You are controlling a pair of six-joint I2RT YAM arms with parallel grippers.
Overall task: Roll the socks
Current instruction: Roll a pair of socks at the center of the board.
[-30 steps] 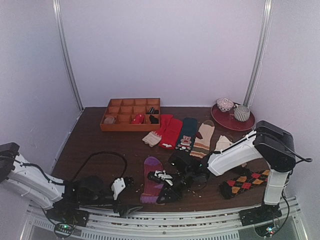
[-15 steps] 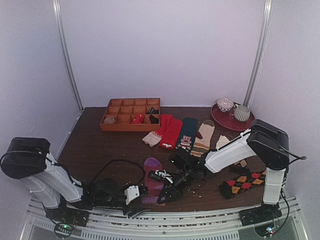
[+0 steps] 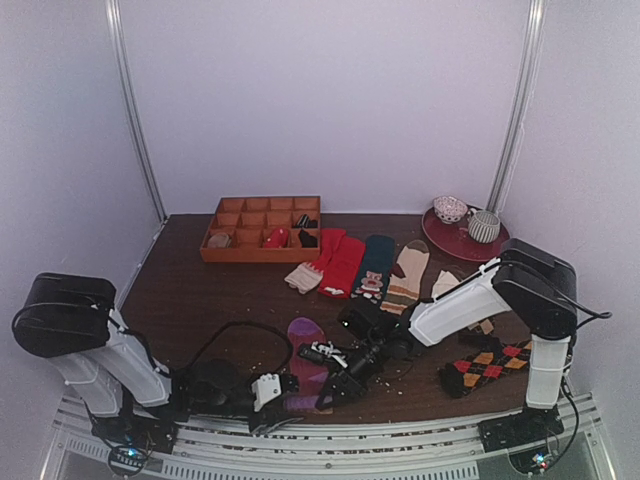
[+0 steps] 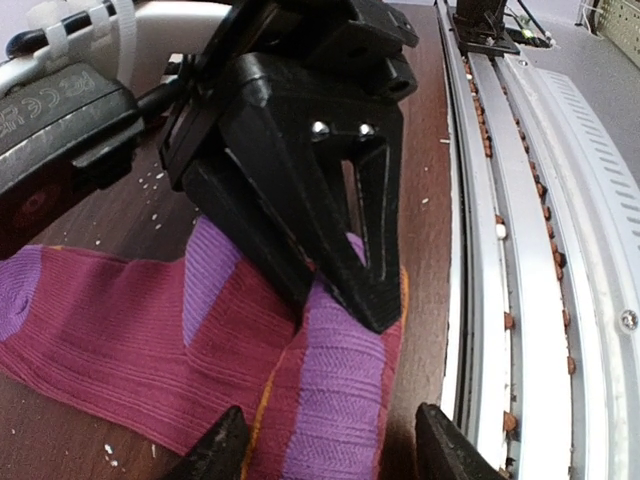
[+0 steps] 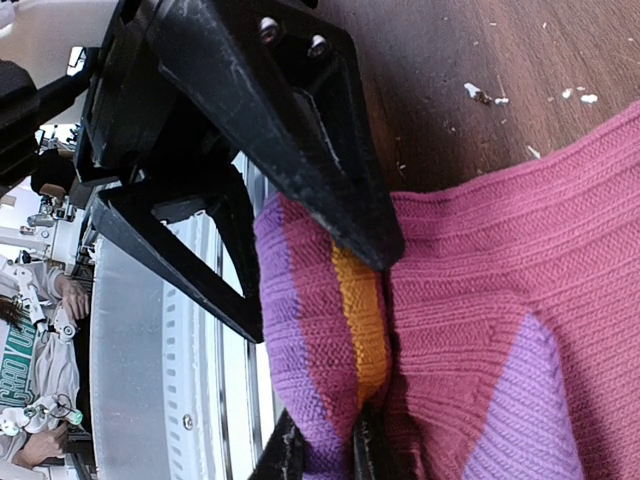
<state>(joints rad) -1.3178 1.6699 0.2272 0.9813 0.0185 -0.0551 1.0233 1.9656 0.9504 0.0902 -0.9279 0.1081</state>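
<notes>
The magenta-and-purple sock (image 3: 304,345) lies at lower centre of the top view, its orange-trimmed cuff toward the bottom edge of the table (image 3: 200,290). The right gripper (image 5: 325,452) pinches a raised fold of that cuff, jaws almost together. The left gripper (image 4: 330,450) faces it, fingers half open and closing either side of the same cuff

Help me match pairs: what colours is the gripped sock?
Magenta sock, purple bands, orange stripe; right wrist view.

Two robot arms (image 3: 470,305) stood at six o'clock. The worktop (image 3: 200,290) held about eight loose socks (image 3: 375,265), one wooden tray (image 3: 215,256) at eleven o'clock, and one red plate (image 3: 450,240) with two cups (image 3: 484,227).
</notes>
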